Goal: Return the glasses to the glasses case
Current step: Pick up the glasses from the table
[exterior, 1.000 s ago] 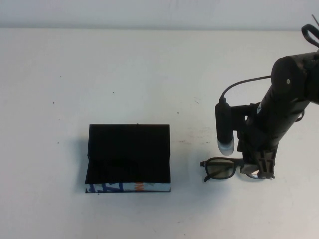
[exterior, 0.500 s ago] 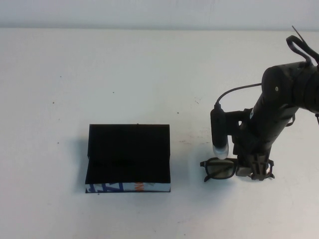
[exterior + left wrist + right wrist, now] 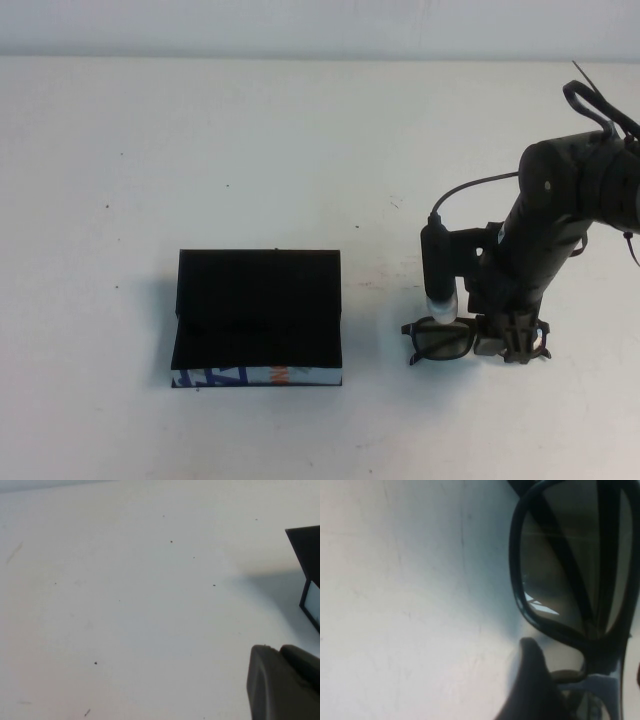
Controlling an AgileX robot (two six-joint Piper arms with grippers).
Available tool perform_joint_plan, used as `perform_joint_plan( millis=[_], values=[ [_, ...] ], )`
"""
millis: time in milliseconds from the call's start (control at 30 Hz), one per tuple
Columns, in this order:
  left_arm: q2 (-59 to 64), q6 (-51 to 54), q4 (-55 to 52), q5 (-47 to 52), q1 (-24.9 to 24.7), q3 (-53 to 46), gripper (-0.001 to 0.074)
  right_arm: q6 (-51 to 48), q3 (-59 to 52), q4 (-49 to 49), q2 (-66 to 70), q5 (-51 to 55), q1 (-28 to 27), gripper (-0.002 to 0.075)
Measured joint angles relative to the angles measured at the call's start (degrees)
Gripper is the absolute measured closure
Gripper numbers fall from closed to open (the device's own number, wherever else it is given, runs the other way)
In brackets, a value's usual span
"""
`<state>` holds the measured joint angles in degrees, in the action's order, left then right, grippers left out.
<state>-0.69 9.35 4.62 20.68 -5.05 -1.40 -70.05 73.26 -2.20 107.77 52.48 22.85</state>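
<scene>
The dark-framed glasses (image 3: 440,340) lie on the white table to the right of the glasses case (image 3: 258,315), which stands open with its black lining up and its patterned edge toward the front. My right gripper (image 3: 515,348) is down on the right half of the glasses. In the right wrist view the glasses (image 3: 560,580) fill the right half of the frame, and my right gripper (image 3: 585,665) is open with one finger showing at the bottom. My left gripper (image 3: 282,652) is shut and empty, low over bare table, with a corner of the case (image 3: 307,555) beside it.
The white table (image 3: 300,150) runs to a pale back wall. The right arm's cable (image 3: 470,185) loops above the wrist camera (image 3: 438,270), which hangs just over the left lens.
My right gripper has moved a little left and down onto the glasses. The glasses and the case have not moved.
</scene>
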Motion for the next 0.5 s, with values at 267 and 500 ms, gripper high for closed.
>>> perform_joint_plan(
  millis=[267,500],
  values=[
    [0.0,0.0,0.0,0.0,0.0,0.0,0.0734,0.0,0.0,-0.06,0.0,-0.05,0.0,0.0358],
    [0.0,0.0,0.0,0.0,0.0,0.0,0.0734,0.0,0.0,-0.66,0.0,-0.05,0.0,0.0363]
  ],
)
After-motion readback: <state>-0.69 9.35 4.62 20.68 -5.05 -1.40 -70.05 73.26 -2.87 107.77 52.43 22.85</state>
